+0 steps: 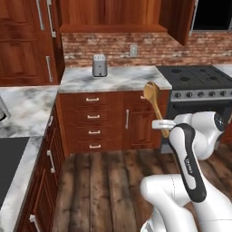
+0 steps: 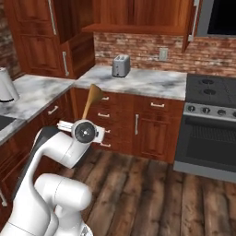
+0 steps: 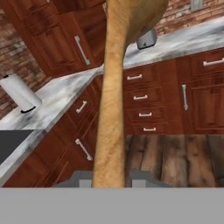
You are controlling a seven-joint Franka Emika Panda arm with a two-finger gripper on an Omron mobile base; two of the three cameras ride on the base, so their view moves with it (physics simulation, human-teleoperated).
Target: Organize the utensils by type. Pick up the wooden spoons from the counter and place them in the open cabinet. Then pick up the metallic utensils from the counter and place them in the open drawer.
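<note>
The gripper [image 1: 164, 128] is closed on the handle of the larger wooden spoon [image 1: 153, 100], which sticks up and leans a little, its round bowl on top, well above the floor and in front of the lower drawers. It is nowhere near a shelf yet, so I judge the carry to the open cabinet is only under way.

The worry is the long lever above the jaws — the grip sits low on the handle, and a quick swing could let the spoon pivot or slide out onto the wood floor [image 1: 104, 181]. The raised bowl could also clip a cabinet edge on the way in.

The left base view shows the bowl's round face; the right base view catches it edge-on, a narrow wedge. The hand view shows the handle running between the two finger tips, and a paper-towel roll [image 3: 19, 92] on the counter [image 3: 57, 94]. The toaster [image 1: 99, 65] stands at the back wall.
</note>
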